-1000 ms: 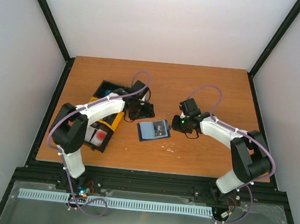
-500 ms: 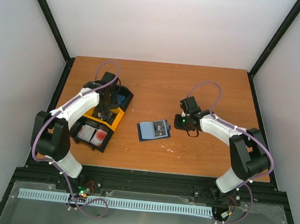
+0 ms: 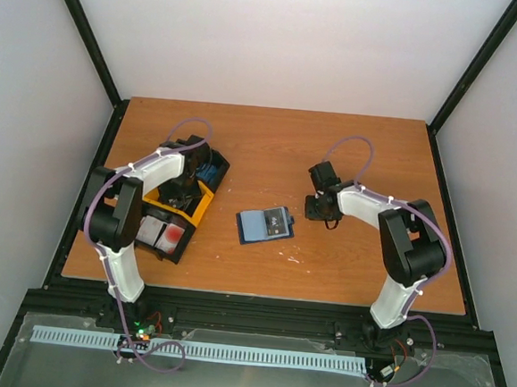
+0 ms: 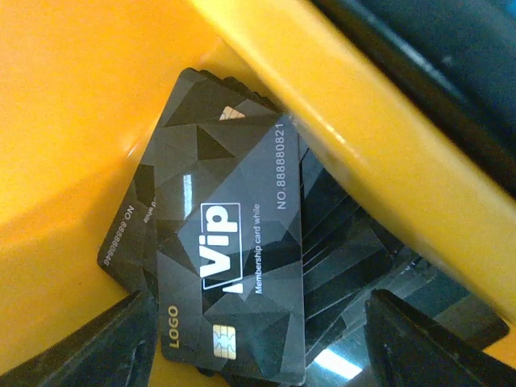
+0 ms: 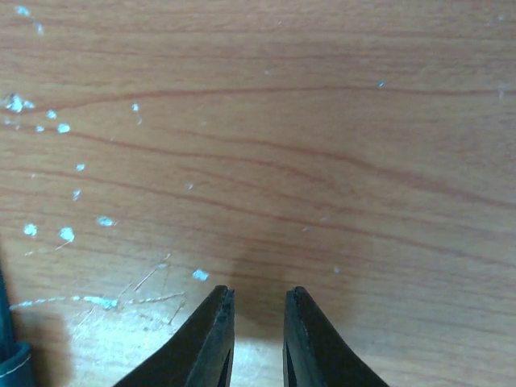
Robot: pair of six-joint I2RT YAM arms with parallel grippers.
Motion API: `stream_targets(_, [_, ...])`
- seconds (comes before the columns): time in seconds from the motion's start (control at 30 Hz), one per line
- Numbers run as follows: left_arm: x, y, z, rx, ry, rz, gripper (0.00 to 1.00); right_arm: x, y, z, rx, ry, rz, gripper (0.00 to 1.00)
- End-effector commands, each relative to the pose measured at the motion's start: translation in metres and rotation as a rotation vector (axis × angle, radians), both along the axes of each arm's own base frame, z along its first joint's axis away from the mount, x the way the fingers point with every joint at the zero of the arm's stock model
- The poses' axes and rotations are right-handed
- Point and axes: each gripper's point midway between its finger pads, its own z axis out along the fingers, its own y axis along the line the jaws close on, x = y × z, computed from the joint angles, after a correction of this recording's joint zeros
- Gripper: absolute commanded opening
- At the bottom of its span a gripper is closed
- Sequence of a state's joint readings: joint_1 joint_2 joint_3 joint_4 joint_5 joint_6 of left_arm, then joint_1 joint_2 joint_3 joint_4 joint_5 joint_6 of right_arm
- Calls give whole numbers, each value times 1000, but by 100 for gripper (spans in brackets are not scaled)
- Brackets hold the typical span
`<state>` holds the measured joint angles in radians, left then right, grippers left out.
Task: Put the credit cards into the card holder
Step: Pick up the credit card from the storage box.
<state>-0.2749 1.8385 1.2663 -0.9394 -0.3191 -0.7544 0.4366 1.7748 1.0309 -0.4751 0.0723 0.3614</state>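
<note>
Just dark cards [image 4: 230, 274] in yellow tray [image 4: 72, 145].

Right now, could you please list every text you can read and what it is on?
"ViP": top dark card
"Membership card while": same card
"NO.888880821": same card
"LOGO": same card
Number on the card beneath: partly hidden, unreadable
Anything on the card holder: too small to read

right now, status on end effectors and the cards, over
Left end effector open over dark grey cards in yellow tray. Right end effector empty, barely open, above table. Card holder lies mid-table, nothing blocking it.
</note>
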Motion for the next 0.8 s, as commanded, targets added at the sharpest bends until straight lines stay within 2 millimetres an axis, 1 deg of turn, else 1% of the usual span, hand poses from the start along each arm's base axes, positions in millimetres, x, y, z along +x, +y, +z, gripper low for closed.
stream_targets(0.0, [4, 6, 0, 12, -11, 44, 74, 9, -11, -2, -35, -2, -12, 19])
stream_targets(0.07, [4, 5, -5, 10, -3, 40, 76, 10, -15, -4, -32, 5, -23, 19])
stream_targets(0.13, [0, 7, -11, 13, 14, 44, 76, 11, -19, -6, -30, 11, -35, 19])
stream_targets(0.23, [-1, 10, -16, 1, 19, 47, 71, 13, -23, -8, -24, 18, -47, 19])
stream_targets(0.37, [5, 16, -17, 19, 18, 35, 61, 15, -27, -9, -23, 23, -57, 19])
stream_targets(0.63, [10, 19, -24, 32, -7, -4, 59, 16, -29, -10, -21, 26, -62, 19])
stream_targets(0.77, [11, 19, -27, 31, -28, -20, 50, 16, -29, -10, -21, 27, -64, 19])
